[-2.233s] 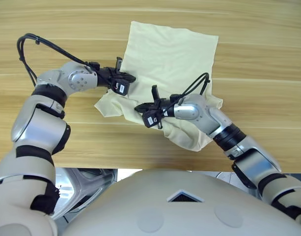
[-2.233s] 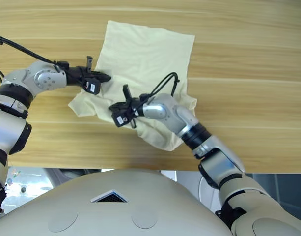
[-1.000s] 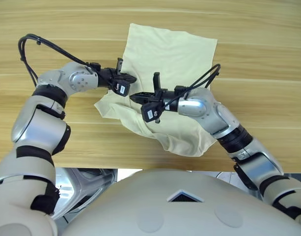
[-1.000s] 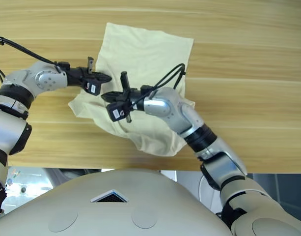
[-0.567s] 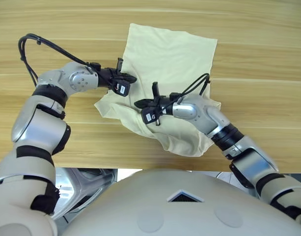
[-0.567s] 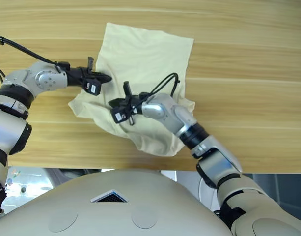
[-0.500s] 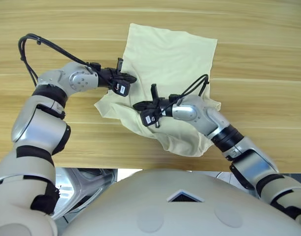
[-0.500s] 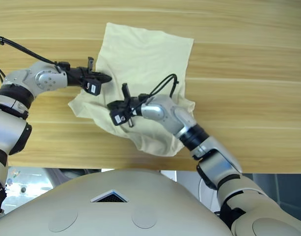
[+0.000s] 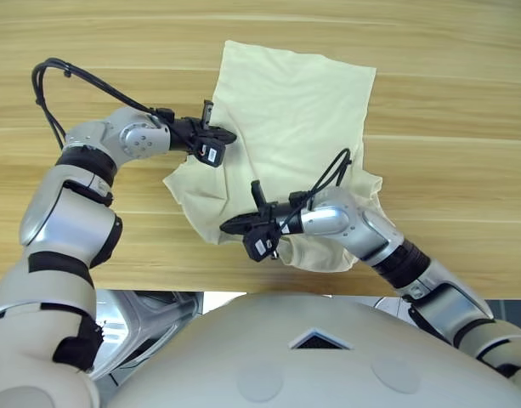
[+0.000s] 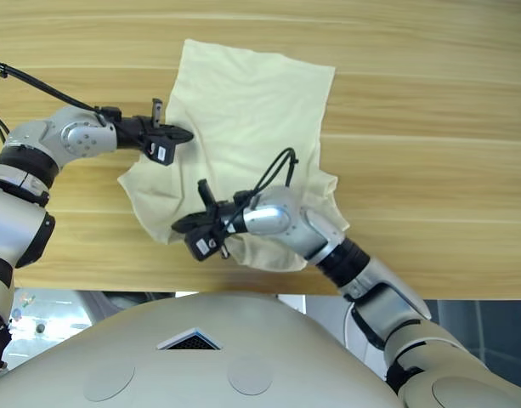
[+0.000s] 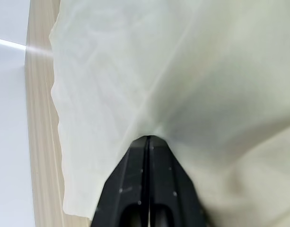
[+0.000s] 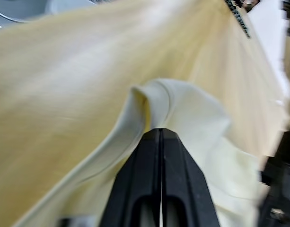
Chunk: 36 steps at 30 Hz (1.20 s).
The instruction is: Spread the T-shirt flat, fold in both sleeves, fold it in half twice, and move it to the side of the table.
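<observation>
The right gripper is clamped on a fold of the pale yellow T-shirt at its near left corner, close to the near edge of the wooden table. The left gripper pinches the shirt's left edge farther back. The cloth lies rumpled between them and flat beyond.
</observation>
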Motion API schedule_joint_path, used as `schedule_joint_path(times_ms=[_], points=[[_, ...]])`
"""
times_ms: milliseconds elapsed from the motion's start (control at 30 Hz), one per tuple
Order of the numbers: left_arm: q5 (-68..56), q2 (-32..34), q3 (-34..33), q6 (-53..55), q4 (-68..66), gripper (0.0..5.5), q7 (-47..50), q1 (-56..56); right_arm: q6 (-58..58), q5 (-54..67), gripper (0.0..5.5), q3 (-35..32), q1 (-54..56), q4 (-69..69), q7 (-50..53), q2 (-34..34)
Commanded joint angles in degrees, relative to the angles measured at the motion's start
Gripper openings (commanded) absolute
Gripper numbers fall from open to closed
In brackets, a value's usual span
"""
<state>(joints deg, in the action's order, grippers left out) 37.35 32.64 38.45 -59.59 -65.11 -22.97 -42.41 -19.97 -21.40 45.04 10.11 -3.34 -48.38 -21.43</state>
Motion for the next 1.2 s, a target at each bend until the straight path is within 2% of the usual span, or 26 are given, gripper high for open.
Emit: schedule_joint_path(times_ms=[33,200,267,333,433,500,567,633,800,867,1000,1200], points=[[3.52,-0.8,2.83,1.45,-1.71,0.02,-1.22,4.29,-0.22,1.99,0.0,1.07,-0.79,0.03,-1.79,-0.08],[3.49,-0.81,2.83,1.37,-1.56,0.02,-1.0,4.43,-0.11,6.55,0.0,0.11,-1.24,0.94,-2.46,1.05],[3.17,-0.78,2.56,1.2,-1.49,0.02,-0.8,4.57,0.14,10.03,0.0,-2.47,-1.13,-2.11,-2.41,0.43],[1.07,-0.27,1.0,0.26,-0.79,0.02,-1.28,4.41,1.42,15.37,0.0,-7.8,-0.47,-7.4,-1.68,-0.66],[-10.02,-0.01,-4.49,-3.43,1.51,0.02,-6.98,4.23,3.35,22.39,0.0,-14.13,-1.07,-14.65,-1.85,-3.39],[-27.66,0.48,-8.78,-3.06,8.85,0.02,-16.59,5.92,4.18,26.23,0.0,-17.48,-1.89,-17.8,-2.35,-5.48],[-43.0,2.31,-12.4,1.52,17.66,0.02,-25.81,7.5,4.25,29.8,0.0,-21.01,-2.75,-19.95,-2.48,-7.56],[-52.99,4.6,-16.26,6.26,23.56,0.02,-32.21,8.35,4.12,29.55,0.0,-25.42,-3.5,-20.22,-0.93,-9.58],[-70.76,9.46,-26.98,19.63,37.2,0.02,-43.59,12.17,1.16,22.93,0.0,-34.89,-10.3,-16.65,1.22,-17.77],[-70.37,10.35,-27.33,22.17,42.08,0.02,-46.11,16.09,0.16,20.77,0.0,-37.06,-13.97,-14.77,1.3,-20.63],[-58.93,12.8,-23.29,21.26,46.79,0.02,-50.51,25.11,-1.57,16.13,0.0,-39.47,-18.39,-10.28,1.57,-25.01],[-36.86,12.77,-17.85,15.03,41.23,0.02,-47.13,29.49,-3.12,8.65,0.0,-37.46,-20.45,-2.78,3.61,-26.32]])
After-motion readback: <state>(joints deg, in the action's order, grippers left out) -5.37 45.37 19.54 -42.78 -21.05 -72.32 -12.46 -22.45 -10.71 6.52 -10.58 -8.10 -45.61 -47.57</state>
